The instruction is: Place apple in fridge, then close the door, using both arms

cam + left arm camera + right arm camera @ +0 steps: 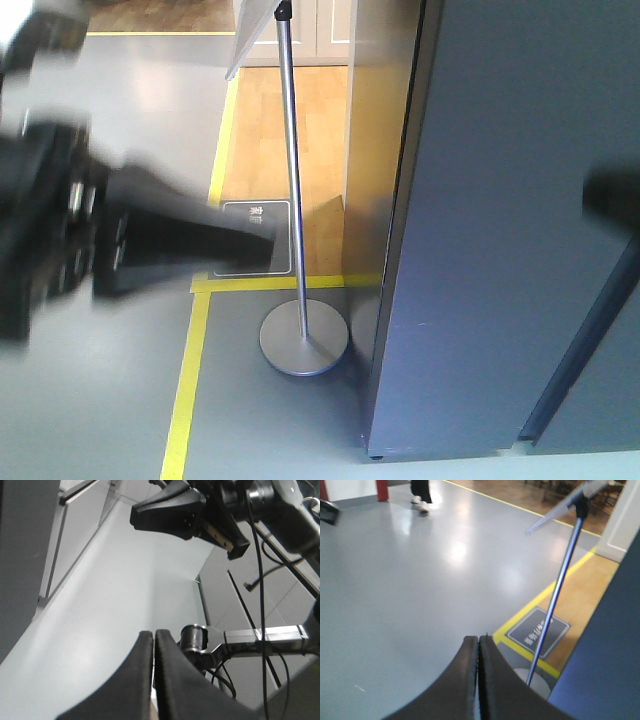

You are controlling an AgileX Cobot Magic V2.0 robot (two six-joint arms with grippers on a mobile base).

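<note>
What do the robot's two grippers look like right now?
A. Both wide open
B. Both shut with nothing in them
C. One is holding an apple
B: in each wrist view, the left gripper and the right gripper have their black fingers pressed together with nothing between them.

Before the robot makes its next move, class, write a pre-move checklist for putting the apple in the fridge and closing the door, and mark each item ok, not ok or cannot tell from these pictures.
1. Apple located: not ok, no view shows it.
2. Left hand free: ok, fingers pressed together, nothing between them.
3. Right hand free: ok, shut and empty.
4. Fridge found: ok, its dark grey face fills the right of the front view.
5. Door open for loading: cannot tell, no white interior shows.
6. Path clear: not ok, a sign stand stands on the floor beside the fridge.
</note>
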